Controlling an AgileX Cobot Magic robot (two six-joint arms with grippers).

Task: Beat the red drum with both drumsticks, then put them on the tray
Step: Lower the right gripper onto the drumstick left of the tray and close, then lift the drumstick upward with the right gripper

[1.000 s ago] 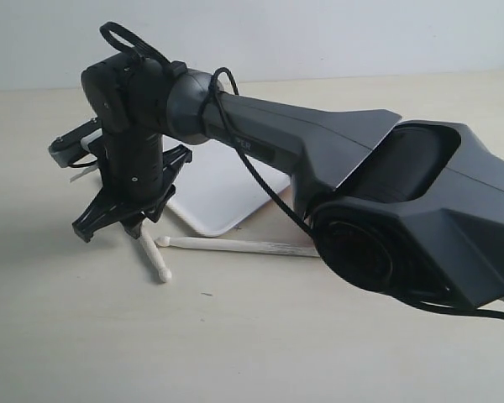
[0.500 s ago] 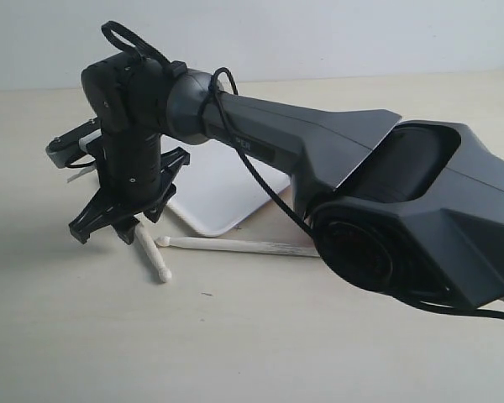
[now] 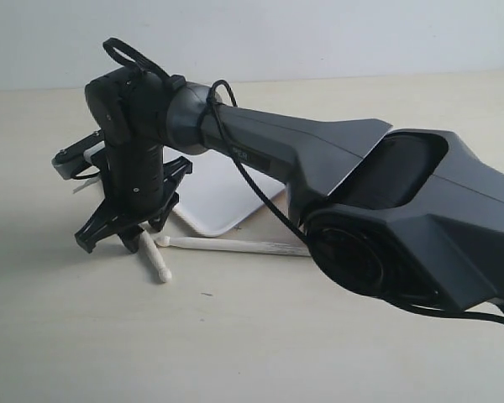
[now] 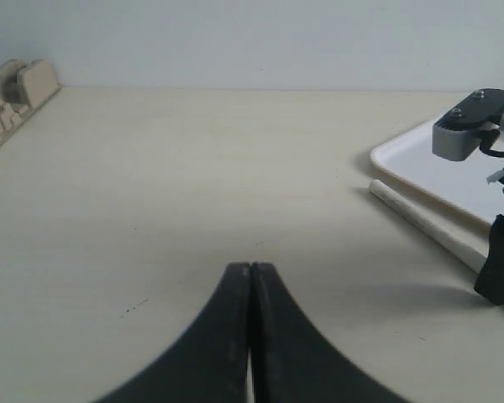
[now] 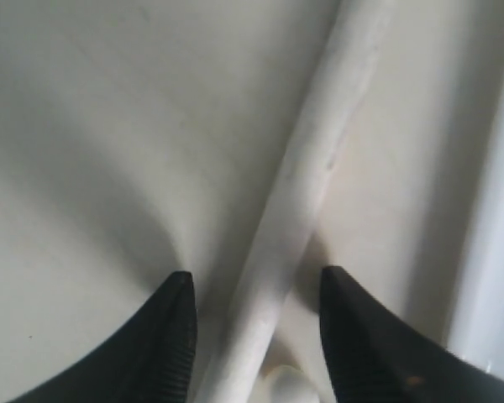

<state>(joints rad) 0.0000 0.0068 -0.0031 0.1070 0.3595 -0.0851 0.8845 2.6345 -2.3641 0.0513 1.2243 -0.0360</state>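
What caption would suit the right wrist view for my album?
Open right gripper straddling a pale drumstick that lies on the table.

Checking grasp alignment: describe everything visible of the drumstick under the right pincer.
The drumstick is a thin, pale cream rod, seemingly painted wood, faintly scuffed, with a small rounded tip. It lies flat on the table beside the tray rim, not on it. The right pincer straddles it, jaws open with gaps either side, so it is ungripped. The second drumstick has its tip close by; contact is unclear.
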